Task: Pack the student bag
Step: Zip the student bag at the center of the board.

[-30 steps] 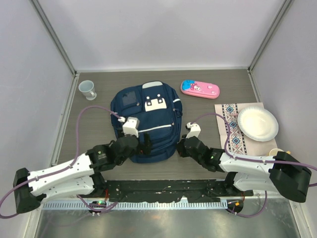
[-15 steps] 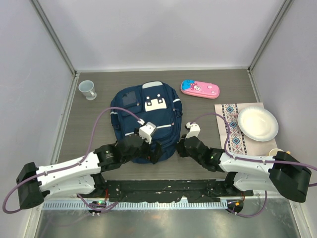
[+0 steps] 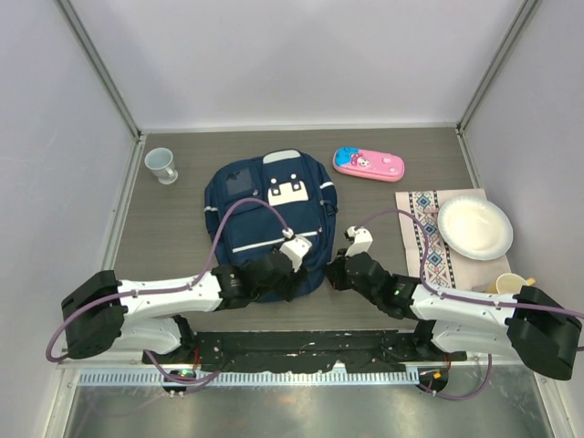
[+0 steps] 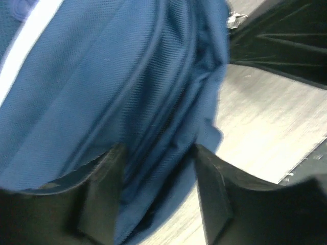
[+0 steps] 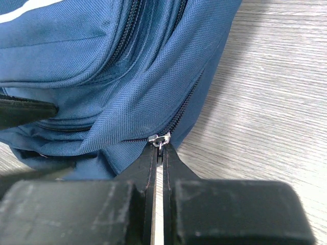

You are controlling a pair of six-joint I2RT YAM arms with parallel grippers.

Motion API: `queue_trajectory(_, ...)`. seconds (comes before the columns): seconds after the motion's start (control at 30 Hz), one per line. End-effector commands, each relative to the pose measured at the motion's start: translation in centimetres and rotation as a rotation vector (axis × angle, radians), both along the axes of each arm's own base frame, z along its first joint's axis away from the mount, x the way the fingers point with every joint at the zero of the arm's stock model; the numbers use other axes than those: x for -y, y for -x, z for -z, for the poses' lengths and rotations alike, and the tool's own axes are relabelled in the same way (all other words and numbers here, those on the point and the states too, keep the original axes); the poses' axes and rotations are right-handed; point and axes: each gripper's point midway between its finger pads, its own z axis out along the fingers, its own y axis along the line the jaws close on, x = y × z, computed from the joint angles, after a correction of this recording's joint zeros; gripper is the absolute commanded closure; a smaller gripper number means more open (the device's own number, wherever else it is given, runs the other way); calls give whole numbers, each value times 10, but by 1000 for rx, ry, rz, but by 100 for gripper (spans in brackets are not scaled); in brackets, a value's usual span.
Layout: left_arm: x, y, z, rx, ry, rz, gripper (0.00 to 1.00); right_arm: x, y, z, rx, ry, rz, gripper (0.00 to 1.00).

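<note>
You have the student bag [image 3: 265, 205] lying flat in the middle of the top view on the grey wood-grain table [image 3: 169, 242]. Its white-patched front faces up and its lower edge points toward the arm bases at the bottom of the frame. Your left gripper [image 3: 288, 277] reaches in from the lower left to that lower edge of the bag. In the left wrist view its jaws stand parted, one black finger [image 4: 104, 194] at the lower left and the other at lower centre, with a ridge of navy fabric and a seam running between them. Your right gripper [image 3: 334, 272] sits at the bag's lower right corner. In the right wrist view its jaws are closed tight on the small metal zipper pull [image 5: 160, 139] at the bottom centre of that frame, where the zipper track comes down the bag's side next to the table surface. Away from the bag, a pale cup [image 3: 161, 165] stands at the upper left of the top view. A pink pencil case [image 3: 368, 164] lies to the upper right of the bag. At the right, a white paper plate [image 3: 474, 227] rests on a patterned cloth [image 3: 424, 242], and a cream cup [image 3: 507, 283] sits just below the plate, near the right arm.
</note>
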Motion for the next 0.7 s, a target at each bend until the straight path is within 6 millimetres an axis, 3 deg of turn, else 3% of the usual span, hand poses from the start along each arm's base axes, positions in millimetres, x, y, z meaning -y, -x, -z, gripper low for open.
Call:
queue_trajectory(0.0, -3, -22, -3, 65, -24, -118, 52, -8, -1, -24, 63, -85, -27, 99)
queue_trajectory(0.03, -6, -25, -3, 75, -35, -140, 68, -7, -2, -23, 66, -83, -22, 99)
queue_trajectory(0.13, -19, -26, 8, 67, -82, -188, 100, -1, -5, -21, 70, -59, 5, 99)
queue_trajectory(0.27, -36, -20, 19, 40, -107, -230, 100, 7, -11, -17, 71, -27, 62, 99)
queue_trajectory(0.37, -59, -14, 24, 18, -140, -300, 100, 20, -20, -12, 70, 31, 139, 99)
queue_trajectory(0.47, -78, -8, 22, 5, -115, -364, 100, 28, -28, -12, 64, 48, 186, 99)
queue_trajectory(0.67, -94, 3, 16, -32, 4, -426, 100, 38, -45, -16, 65, 46, 221, 99)
